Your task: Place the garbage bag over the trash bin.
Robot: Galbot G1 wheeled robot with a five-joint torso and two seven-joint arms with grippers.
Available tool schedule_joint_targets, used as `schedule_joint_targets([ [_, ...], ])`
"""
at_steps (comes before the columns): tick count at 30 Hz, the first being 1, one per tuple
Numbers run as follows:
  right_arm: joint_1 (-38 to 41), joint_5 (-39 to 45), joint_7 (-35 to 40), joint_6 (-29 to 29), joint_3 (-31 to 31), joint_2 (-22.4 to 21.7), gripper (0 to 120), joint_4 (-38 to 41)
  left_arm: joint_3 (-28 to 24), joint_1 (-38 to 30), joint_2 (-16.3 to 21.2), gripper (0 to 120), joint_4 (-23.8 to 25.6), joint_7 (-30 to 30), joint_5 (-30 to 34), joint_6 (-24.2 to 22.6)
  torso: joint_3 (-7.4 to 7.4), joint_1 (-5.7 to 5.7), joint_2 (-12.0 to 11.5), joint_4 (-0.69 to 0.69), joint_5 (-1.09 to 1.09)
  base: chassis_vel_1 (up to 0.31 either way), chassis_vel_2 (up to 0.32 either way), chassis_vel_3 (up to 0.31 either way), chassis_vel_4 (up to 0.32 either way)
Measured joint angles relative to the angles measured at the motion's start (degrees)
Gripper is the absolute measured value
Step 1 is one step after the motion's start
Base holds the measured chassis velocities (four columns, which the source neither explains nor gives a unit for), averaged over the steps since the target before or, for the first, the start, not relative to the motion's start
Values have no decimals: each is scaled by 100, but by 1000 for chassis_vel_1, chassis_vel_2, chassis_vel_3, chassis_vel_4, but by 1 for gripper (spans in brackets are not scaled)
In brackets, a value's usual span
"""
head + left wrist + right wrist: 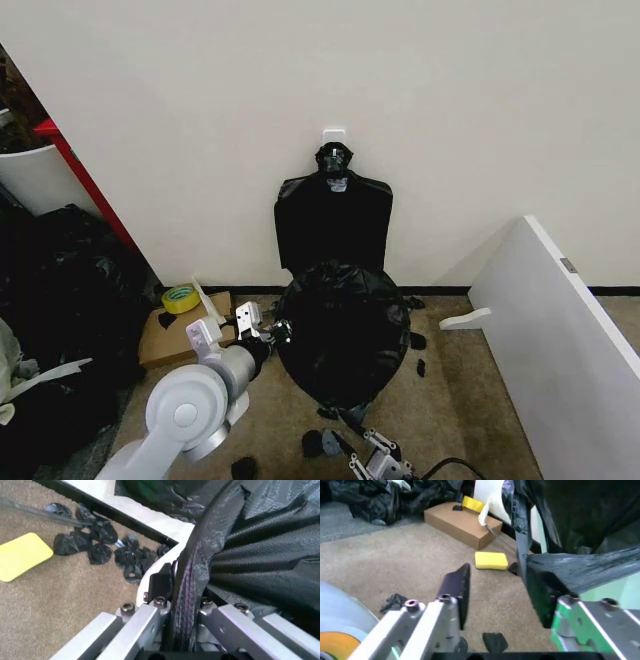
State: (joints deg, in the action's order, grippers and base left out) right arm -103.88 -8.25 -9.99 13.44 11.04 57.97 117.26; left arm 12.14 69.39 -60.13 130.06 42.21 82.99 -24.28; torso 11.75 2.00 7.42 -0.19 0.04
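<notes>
Glossy crinkled garbage bag (343, 330) pinched by left pincer (268, 331); right pincer (495, 588) spread.

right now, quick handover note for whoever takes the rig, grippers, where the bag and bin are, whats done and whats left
Left gripper: at the bin's left rim, shut on a fold of the garbage bag; the left wrist view shows the plastic pinched between its fingers.
Right gripper: low at the near side of the bin, open; one finger is under a stretched strip of bag, nothing clamped.
Trash bin: on the carpet by the wall, almost wholly covered by the bag; a pale green patch shows in the right wrist view.
Done: bag draped over the bin top.
Left: whether the edge is seated all round the rim cannot be seen; check it.
</notes>
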Motion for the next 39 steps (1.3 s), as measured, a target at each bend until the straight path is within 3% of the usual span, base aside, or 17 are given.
schedule_joint_targets([
  [11, 3, 73, 168, 363, 43, 90, 85, 0, 15, 50, 16, 0, 20, 26, 30, -15, 0, 0, 0, 0, 0, 0, 0, 0, 0],
  [17, 32, 36, 18, 714, 93, 72, 100, -41, 31, 95, 21, 0, 40, 55, 38, -36, 0, 0, 0, 0, 0, 0, 0, 0, 0],
  [28, -34, 208, -793, 1324, 185, -41, 100, 0, 42, 97, 59, 0, 69, 97, 52, -60, 0, 0, 0, 0, 0, 0, 0, 0, 0],
  [39, 390, 1346, -935, 536, 87, 13, 100, -281, 66, 271, 186, 0, 309, 97, 97, -189, 0, 0, 0, 1, 1, 0, 0, 0, 0],
])
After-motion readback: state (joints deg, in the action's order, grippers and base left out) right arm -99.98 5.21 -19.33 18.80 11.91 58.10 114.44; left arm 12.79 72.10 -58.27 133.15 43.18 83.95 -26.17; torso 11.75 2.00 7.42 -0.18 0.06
